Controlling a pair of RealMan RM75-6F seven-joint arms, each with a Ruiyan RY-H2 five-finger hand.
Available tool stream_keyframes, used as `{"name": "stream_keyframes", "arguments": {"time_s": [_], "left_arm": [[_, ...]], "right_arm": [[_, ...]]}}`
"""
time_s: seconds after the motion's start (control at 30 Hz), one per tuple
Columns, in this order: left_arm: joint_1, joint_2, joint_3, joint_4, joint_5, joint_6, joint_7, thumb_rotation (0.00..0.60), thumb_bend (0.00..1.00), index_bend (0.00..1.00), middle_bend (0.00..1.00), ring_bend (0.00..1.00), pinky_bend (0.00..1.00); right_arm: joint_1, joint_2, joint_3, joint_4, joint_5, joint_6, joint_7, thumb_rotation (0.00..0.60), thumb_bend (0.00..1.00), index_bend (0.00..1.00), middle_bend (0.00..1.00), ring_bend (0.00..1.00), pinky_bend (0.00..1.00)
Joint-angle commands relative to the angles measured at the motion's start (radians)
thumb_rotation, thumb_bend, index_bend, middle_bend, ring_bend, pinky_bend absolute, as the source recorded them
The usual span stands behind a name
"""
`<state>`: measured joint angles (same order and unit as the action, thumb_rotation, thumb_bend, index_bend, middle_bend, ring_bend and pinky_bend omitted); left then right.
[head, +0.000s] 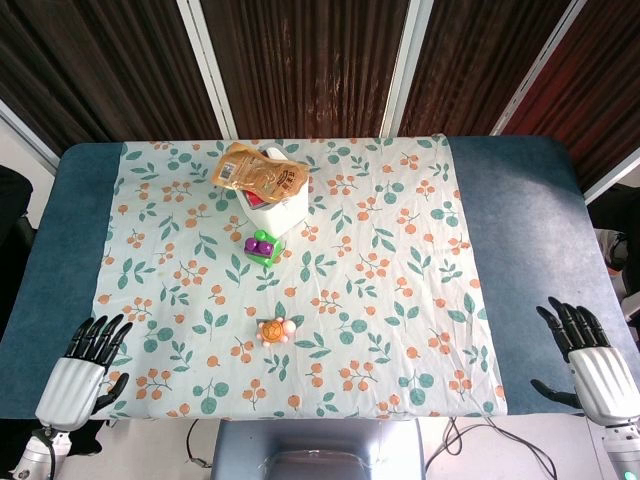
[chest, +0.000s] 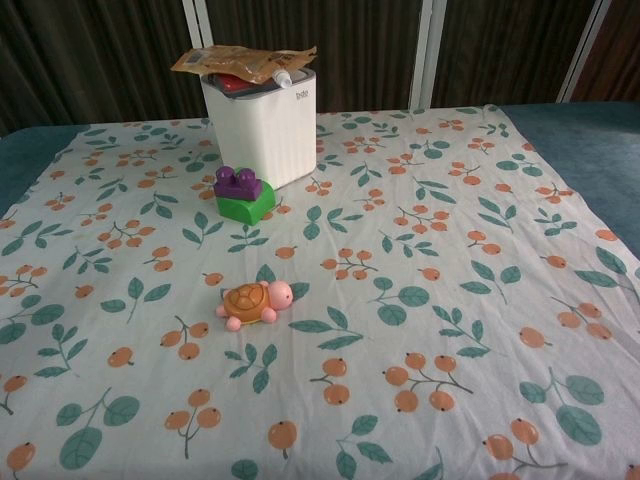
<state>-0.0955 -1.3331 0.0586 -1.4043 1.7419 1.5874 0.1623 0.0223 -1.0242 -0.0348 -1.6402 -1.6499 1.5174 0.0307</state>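
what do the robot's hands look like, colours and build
Both hands match. The left hand and the right hand each have a pale silver-white ribbed shell over the back and glossy black segmented fingers, with a black thumb at the side. Below each hand only a short stretch of light grey wrist shows at the frame edge. No markings can be made out. The chest view shows neither hand.

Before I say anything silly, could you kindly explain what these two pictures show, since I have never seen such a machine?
It is a two-armed robot at a table. The head view looks straight down; the chest view looks across the table from lower down. The left robot hand and right robot hand hover open above the near corners, holding nothing. On the floral tablecloth lie a toy turtle, a green and purple toy block, and a white bin with an orange snack packet lying across its top.
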Motion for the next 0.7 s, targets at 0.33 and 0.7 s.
{"name": "stream_keyframes", "arguments": {"time_s": [0.33, 0.7], "left_arm": [[-0.079, -0.085, -0.007, 0.064, 0.124, 0.009, -0.062, 0.600, 0.34, 0.00, 0.06, 0.37, 0.53], [-0.303, -0.328, -0.081, 0.139, 0.125, -0.279, -0.026, 0.600, 0.34, 0.01, 0.18, 1.00, 1.00]], "right_arm": [[-0.007, -0.005, -0.002, 0.009, -0.012, 0.018, -0.002, 0.600, 0.18, 0.00, 0.00, 0.00, 0.00], [0.007, -0.004, 0.002, 0.007, 0.008, -0.017, -0.002, 0.600, 0.18, 0.00, 0.00, 0.00, 0.00]]}}
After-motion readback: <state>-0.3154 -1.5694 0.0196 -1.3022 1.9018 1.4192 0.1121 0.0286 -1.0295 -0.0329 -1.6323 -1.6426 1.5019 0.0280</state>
